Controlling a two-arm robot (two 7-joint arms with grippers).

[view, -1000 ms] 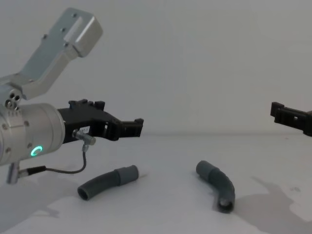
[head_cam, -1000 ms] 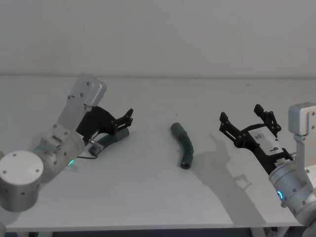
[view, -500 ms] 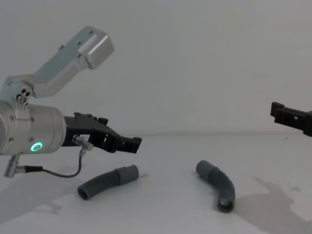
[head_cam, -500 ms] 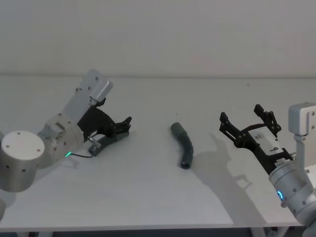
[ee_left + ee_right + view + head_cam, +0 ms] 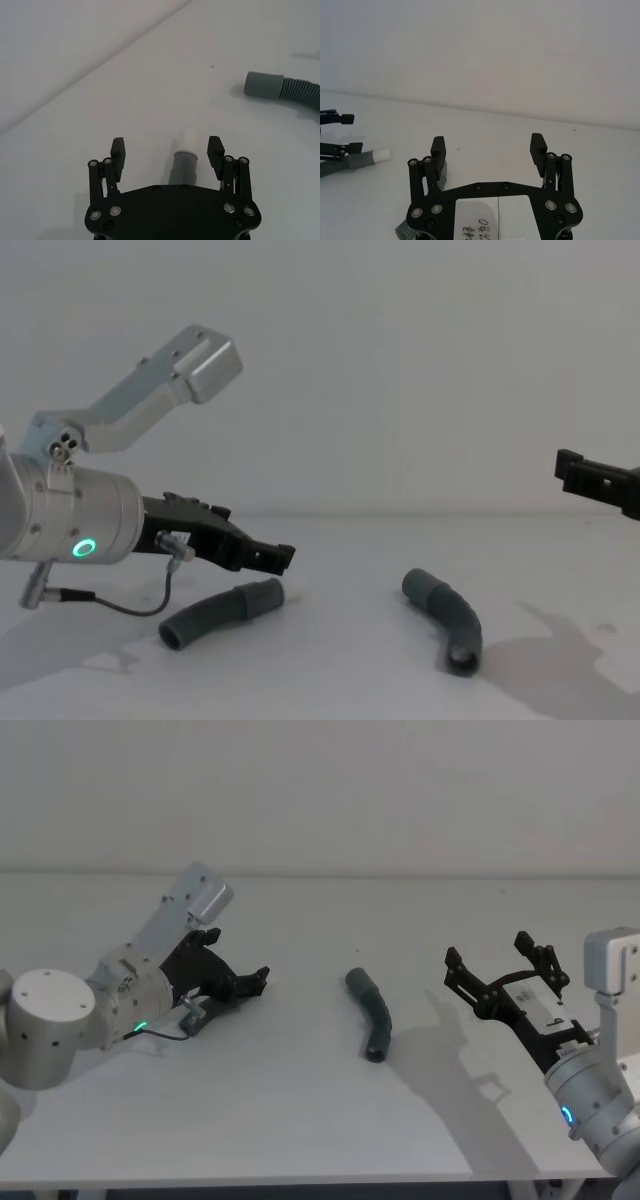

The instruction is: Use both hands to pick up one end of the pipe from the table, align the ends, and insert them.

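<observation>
The straighter pipe piece [image 5: 222,612] lies on the table [image 5: 300,1120] at the left. Its grey collar [image 5: 184,167] and white tip [image 5: 189,137] show between my left gripper's fingers [image 5: 118,150] in the left wrist view. My left gripper [image 5: 167,149] is open and hangs low over that end without touching it; it is also in the head view [image 5: 248,982] and chest view [image 5: 280,555]. The bent piece [image 5: 372,1016] lies mid-table, its wide collar [image 5: 265,85] towards the left gripper. My right gripper [image 5: 492,958] hovers open to the right of it, also in the right wrist view [image 5: 488,147].
A thin black cable [image 5: 120,602] loops from the left wrist down near the straighter piece. A plain pale wall [image 5: 320,790] rises behind the table's far edge. Bare table lies between the two pieces [image 5: 340,640].
My left gripper has come down and tilted towards the straighter piece, so its fingers now stand either side of the white-tipped end. The right arm and both pieces have not moved.
</observation>
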